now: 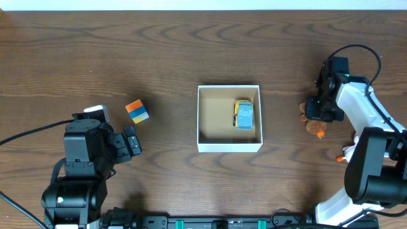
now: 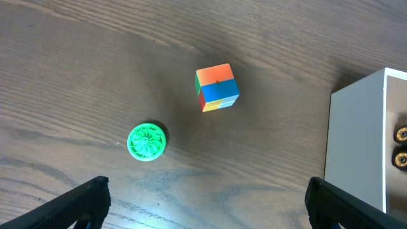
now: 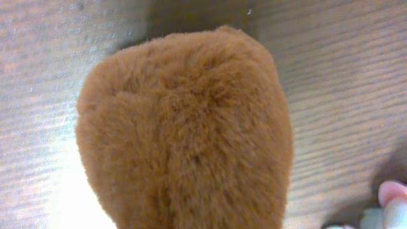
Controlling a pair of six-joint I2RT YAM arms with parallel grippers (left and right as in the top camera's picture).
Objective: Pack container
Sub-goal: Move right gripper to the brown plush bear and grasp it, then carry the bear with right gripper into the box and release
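The container (image 1: 229, 147), a square white box with a tan inside, sits mid-table and holds a yellow-and-blue toy car (image 1: 244, 114). Its white wall (image 2: 356, 140) also shows at the right of the left wrist view. My left gripper (image 1: 130, 143) (image 2: 203, 207) is open and empty over bare table, left of the box. A multicoloured cube (image 1: 137, 111) (image 2: 217, 87) and a green disc (image 2: 147, 141) lie ahead of it. My right gripper (image 1: 316, 109) holds a brown plush toy (image 1: 313, 127) (image 3: 191, 133). The plush fills the right wrist view and hides the fingers.
A small orange piece (image 1: 320, 133) is part of the plush, and a small orange-and-white object (image 1: 343, 156) lies near the right arm's base. A pink-and-white object (image 3: 391, 197) shows at the lower right of the right wrist view.
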